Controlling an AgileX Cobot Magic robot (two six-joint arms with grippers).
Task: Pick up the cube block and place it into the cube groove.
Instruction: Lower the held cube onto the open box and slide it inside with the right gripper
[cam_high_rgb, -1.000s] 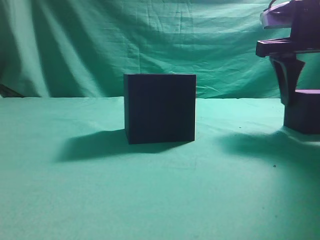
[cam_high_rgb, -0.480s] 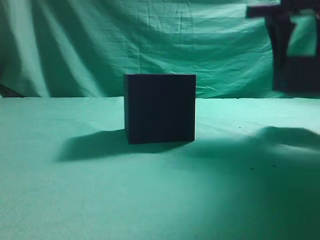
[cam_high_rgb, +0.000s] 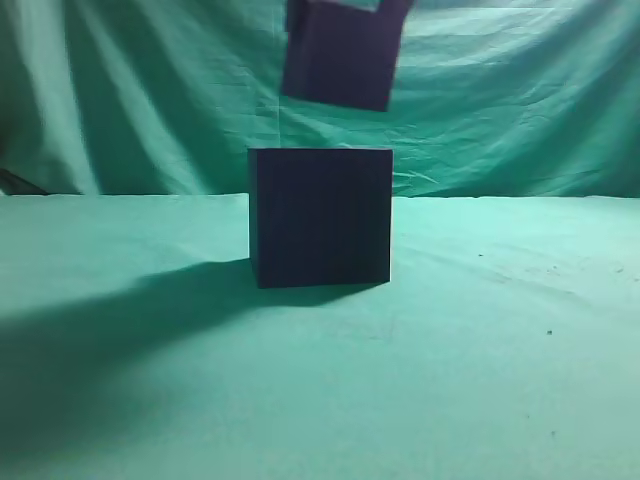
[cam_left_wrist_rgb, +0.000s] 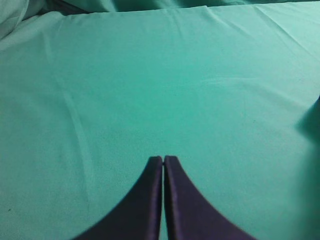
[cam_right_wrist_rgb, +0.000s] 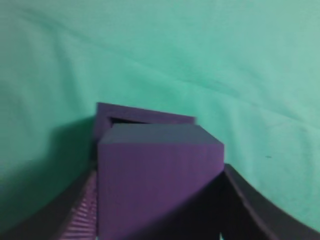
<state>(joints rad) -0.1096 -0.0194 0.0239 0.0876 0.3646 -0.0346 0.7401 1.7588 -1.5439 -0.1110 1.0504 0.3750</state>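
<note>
We hold the block (cam_high_rgb: 343, 52) clenched in our right gripper (cam_right_wrist_rgb: 160, 220) at top centre, just above and slightly tilted over the groove (cam_high_rgb: 320, 216); our left gripper (cam_left_wrist_rgb: 163, 161) sits closed, empty.

no readable text, no labels, no brands, no numbers, no signs

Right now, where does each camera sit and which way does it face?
Exterior: at table height, facing the cube groove with the cube block in the air above it; right gripper's fingers visible at the top edge.
Left wrist: on the left arm, looking down at bare green cloth; its shut left claw shows.
Right wrist: looking down past the right claw gripping the block, groove below.
Exterior and right wrist share block and groove.
</note>
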